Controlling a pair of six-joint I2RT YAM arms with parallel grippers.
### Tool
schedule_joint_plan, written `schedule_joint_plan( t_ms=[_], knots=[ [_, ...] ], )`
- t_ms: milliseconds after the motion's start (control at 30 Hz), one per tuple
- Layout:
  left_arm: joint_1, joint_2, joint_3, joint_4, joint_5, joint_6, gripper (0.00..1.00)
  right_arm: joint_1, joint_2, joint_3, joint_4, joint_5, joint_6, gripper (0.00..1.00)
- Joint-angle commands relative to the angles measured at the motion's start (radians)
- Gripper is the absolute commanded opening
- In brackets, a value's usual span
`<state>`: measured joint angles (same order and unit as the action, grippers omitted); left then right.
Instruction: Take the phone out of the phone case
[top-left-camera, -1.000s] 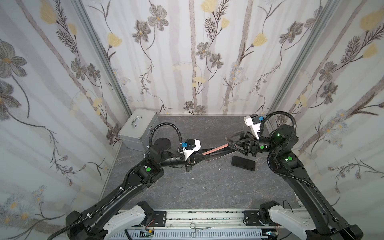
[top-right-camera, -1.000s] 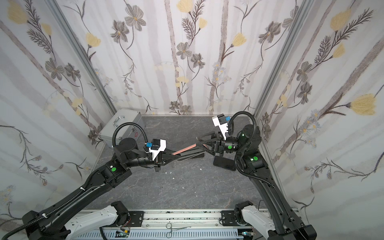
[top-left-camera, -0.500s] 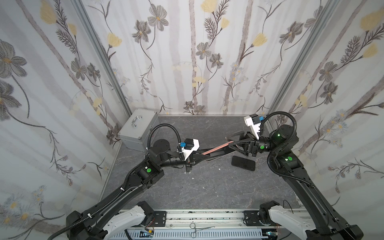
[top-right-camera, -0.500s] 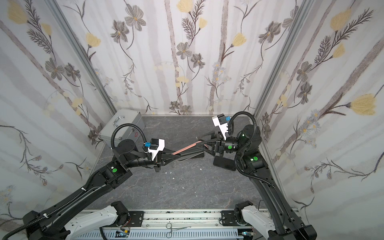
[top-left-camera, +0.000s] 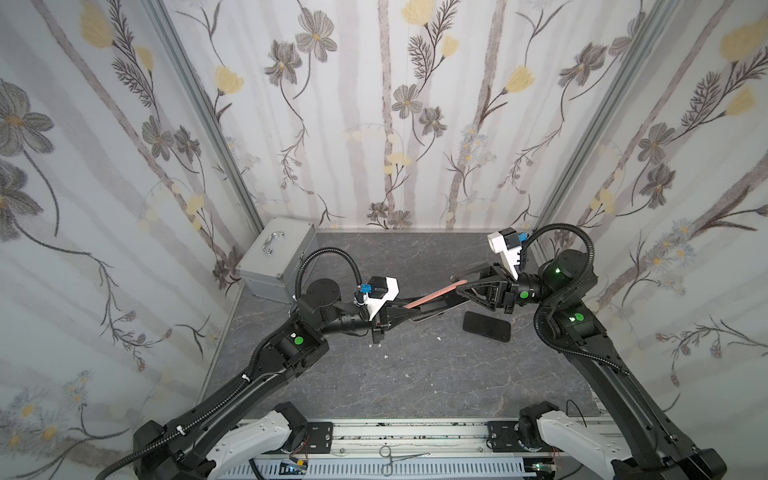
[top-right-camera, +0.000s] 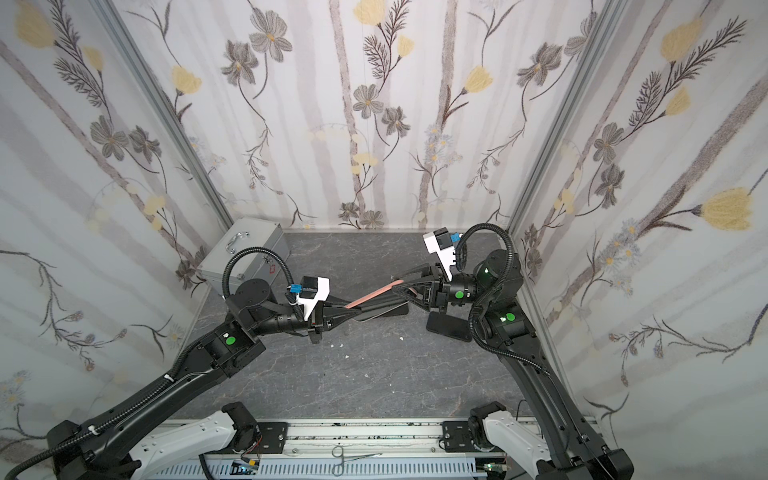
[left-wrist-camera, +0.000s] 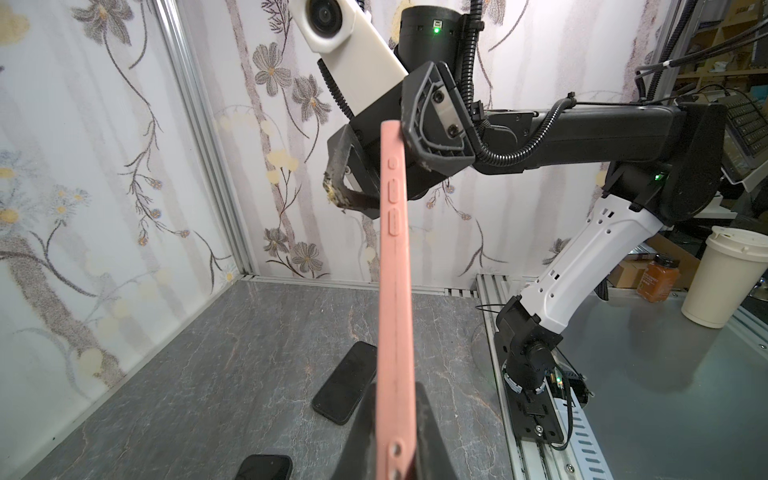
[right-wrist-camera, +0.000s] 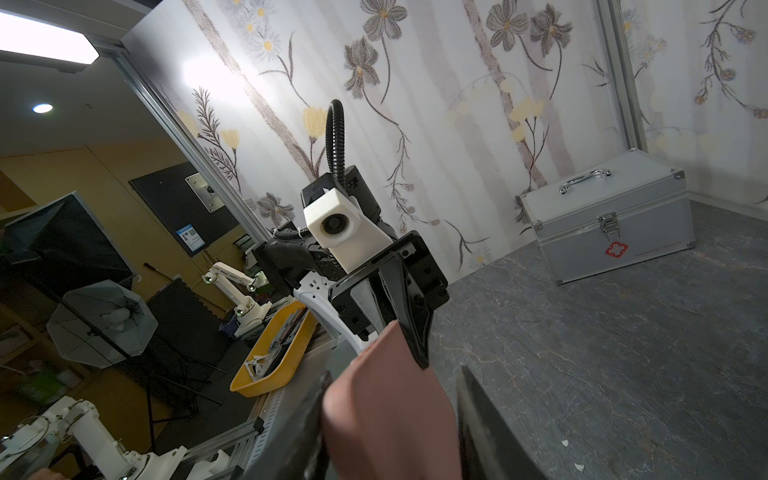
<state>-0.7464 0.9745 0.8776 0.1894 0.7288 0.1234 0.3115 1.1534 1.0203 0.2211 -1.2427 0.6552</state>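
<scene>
Phone (top-left-camera: 486, 331) flat on grey marbled table (top-left-camera: 415, 374)

Case (top-left-camera: 432, 295) spans mid-air, left gripper (top-left-camera: 409, 311) at its left end, right gripper (top-left-camera: 457, 284) at its right. Phone (top-left-camera: 486, 326) lies on the table (top-left-camera: 415, 374) under the right gripper, second phone (left-wrist-camera: 264, 467) beneath the case. Box (top-left-camera: 276, 257) back left.

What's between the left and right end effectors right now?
The case bridges them: left end effector shut on one end, other end inside the open jaws of the right end effector. Clear in both top views.
</scene>
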Motion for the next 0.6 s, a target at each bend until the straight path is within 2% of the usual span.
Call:
schedule_joint_plan(
  t_ms=[0, 133, 300, 567],
  knots=[
    [-0.002, -0.012, -0.002, 0.099, 0.016, 0.026, 0.0, 0.009, 0.005, -0.007, 0.019, 0.026, 0.024, 0.44],
    [-0.003, -0.014, -0.004, 0.099, -0.001, 0.066, 0.0, 0.028, 0.006, -0.032, 0.069, 0.032, 0.064, 0.41],
    [-0.004, -0.011, 0.005, 0.099, -0.023, 0.112, 0.0, 0.049, 0.009, -0.072, 0.203, 0.04, 0.174, 0.38],
    [-0.004, -0.007, 0.015, 0.099, -0.073, 0.183, 0.0, 0.056, 0.008, -0.083, 0.218, 0.042, 0.199, 0.36]
  ],
)
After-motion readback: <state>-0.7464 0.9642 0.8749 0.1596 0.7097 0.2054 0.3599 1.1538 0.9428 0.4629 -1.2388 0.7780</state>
